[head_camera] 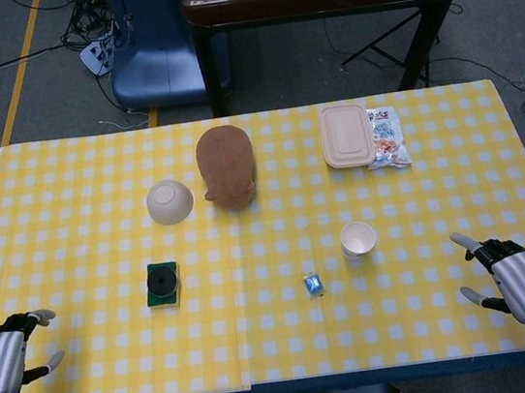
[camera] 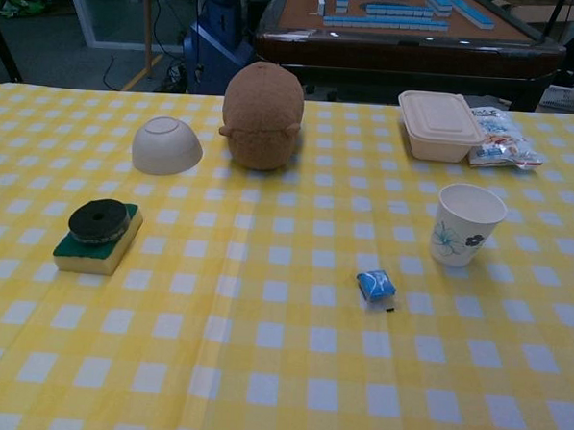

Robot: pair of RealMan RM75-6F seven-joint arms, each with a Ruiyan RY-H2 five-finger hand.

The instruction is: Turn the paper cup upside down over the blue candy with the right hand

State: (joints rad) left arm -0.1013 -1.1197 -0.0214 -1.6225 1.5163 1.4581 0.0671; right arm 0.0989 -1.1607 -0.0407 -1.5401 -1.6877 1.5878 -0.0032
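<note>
paper cup (head_camera: 358, 240) apart from right hand (head_camera: 516, 280)

Your paper cup (head_camera: 358, 240) (camera: 467, 224) stands upright on the yellow checked worktop (head_camera: 265, 352) (camera: 260, 368), mouth open to the top. It is white, with a blue flower print and a small dark mark on its side, tapering toward its base. The blue candy (head_camera: 314, 285) (camera: 376, 284) lies flat in its crinkled wrapper, a small squarish packet with pale highlights. From the cup, you find the candy at about seven o'clock, near but not touching. Both sit right of the worktop's centre.
</note>
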